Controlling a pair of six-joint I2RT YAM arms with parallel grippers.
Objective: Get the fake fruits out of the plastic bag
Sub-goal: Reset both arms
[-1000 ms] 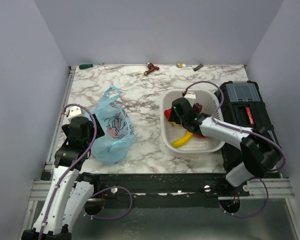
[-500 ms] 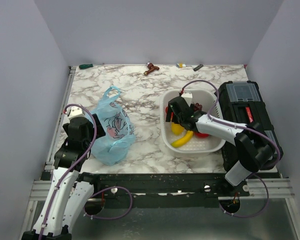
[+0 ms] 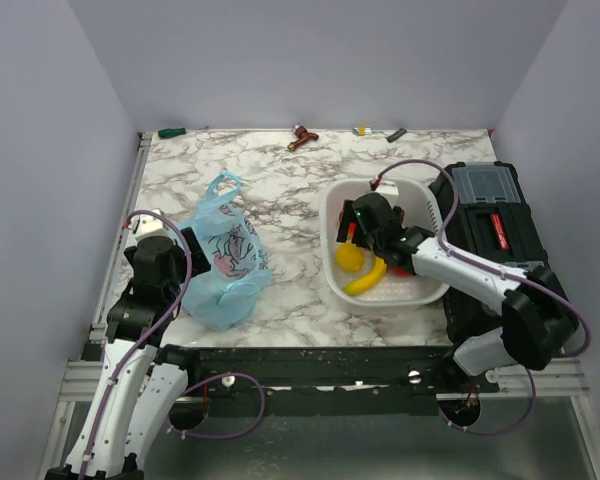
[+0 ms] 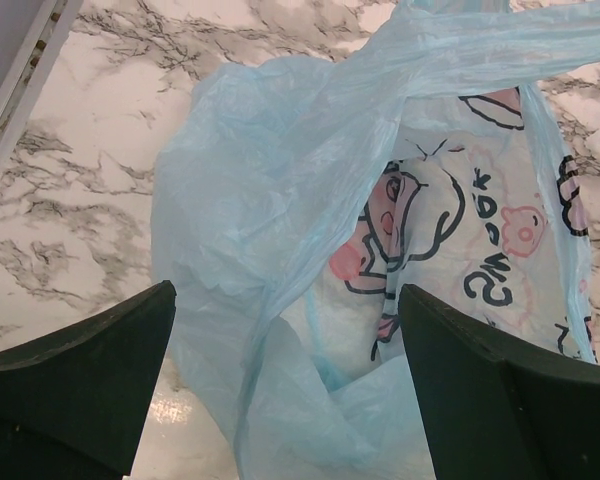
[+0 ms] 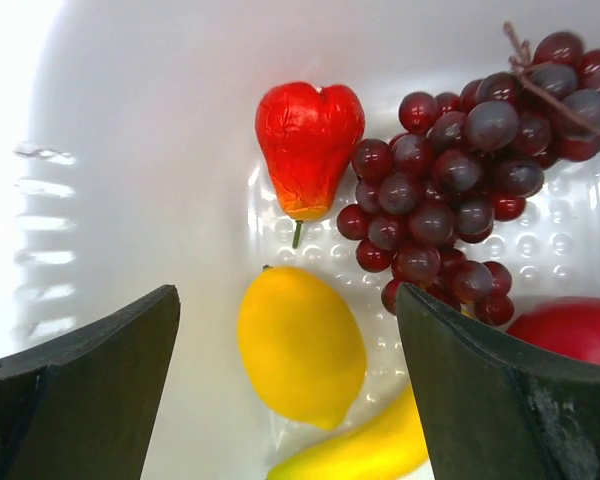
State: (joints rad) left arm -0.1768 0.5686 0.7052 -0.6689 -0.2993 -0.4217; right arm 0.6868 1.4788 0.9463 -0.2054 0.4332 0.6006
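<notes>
Both your grippers gape wide, empty: left gripper [image 4: 285, 340] over the limp, slippery plastic bag [image 4: 280, 200] (take a loop handle [image 3: 223, 183]; folds may hide fruit), right gripper [image 5: 285, 330] above the light, hard lemon [image 5: 300, 345], grape bunch [image 5: 450, 200] and banana [image 5: 370, 445] in the basket [image 5: 160, 150].

Yellow lemon [image 5: 300, 345] — dark-red grapes [image 5: 450, 190]

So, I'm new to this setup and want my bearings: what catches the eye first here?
The white basket at right holds bright fruit: a yellow lemon, a banana, dark grapes and a red heart-shaped fruit, with the right hand open above them. At left, a crumpled light-blue bag with a cartoon print lies on the marble table.
</notes>
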